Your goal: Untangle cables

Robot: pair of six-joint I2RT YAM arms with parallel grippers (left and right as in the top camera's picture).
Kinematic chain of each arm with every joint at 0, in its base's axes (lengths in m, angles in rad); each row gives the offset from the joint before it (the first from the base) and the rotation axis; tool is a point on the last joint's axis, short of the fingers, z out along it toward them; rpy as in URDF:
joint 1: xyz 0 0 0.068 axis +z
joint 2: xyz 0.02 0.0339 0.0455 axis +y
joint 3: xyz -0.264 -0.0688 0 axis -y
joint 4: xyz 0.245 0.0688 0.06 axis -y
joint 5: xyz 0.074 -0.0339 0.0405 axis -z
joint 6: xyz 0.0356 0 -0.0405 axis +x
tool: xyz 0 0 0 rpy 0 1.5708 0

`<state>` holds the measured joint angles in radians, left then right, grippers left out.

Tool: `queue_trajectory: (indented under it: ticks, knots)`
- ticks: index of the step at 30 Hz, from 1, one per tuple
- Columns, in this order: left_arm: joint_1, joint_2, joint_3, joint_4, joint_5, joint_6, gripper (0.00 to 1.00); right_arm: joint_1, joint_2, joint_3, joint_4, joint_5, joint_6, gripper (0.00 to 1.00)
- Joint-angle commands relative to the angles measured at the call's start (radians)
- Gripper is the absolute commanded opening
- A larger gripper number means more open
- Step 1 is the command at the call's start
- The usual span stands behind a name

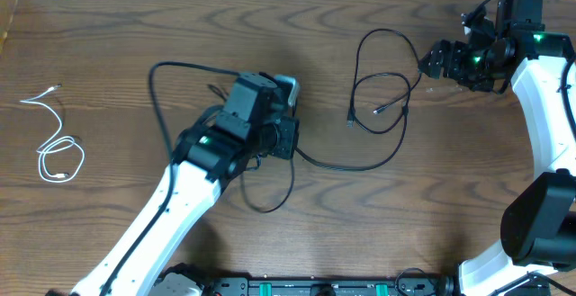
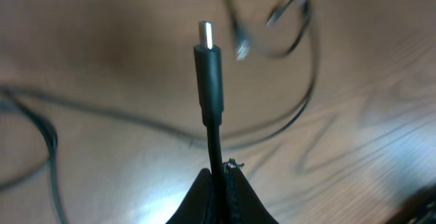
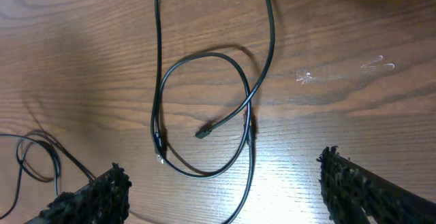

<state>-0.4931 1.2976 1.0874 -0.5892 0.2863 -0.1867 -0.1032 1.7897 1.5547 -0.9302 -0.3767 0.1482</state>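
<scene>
One thin white cord (image 1: 61, 139). Thin black cords: probably two, a thin black cord with a moulded plug (image 2: 209, 81) and a looped thin black cord (image 3: 158, 33), though where they overlap I cannot separate them for certain. Two white robot arms: the left arm (image 1: 148, 228), the right arm (image 1: 540, 89). One brown wooden table (image 1: 108, 26).

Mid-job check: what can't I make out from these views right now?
Overhead: the left arm hides how the black cables lie beneath it.
Overhead: white cable too small to tell knot from loops.
Left wrist: the left tool grips a black cable below its plug; loops behind are blurred.
Right wrist: the cables run off top and bottom edges.
</scene>
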Motion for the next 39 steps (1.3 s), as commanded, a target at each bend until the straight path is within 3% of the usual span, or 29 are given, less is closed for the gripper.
queue_trajectory:
  ticks: [1,3,10,12,23,32,39]
  knots:
    - [-0.001,-0.018,0.009,0.054,-0.020,-0.005,0.08,0.006,-0.003,-0.006,-0.001,0.004,-0.015,0.88]
    - [-0.001,-0.017,0.009,0.090,-0.093,-0.005,0.08,0.006,-0.003,-0.006,-0.002,0.004,-0.015,0.88]
    - [0.027,-0.011,0.009,0.207,-0.576,-0.013,0.08,0.006,-0.003,-0.006,-0.008,0.004,-0.015,0.88]
    - [0.064,-0.011,0.009,0.243,-0.630,-0.014,0.08,0.006,-0.003,-0.006,-0.008,0.004,-0.015,0.88]
    - [0.290,0.172,0.008,0.196,-0.631,-0.111,0.08,0.006,-0.003,-0.006,-0.011,0.004,-0.015,0.88]
    - [0.303,0.364,0.008,0.169,-0.420,-0.131,0.08,0.007,-0.003,-0.006,-0.016,0.004,-0.015,0.88]
    - [0.304,0.370,0.008,0.095,-0.418,-0.167,0.08,0.007,-0.003,-0.006,-0.019,0.005,-0.015,0.88]
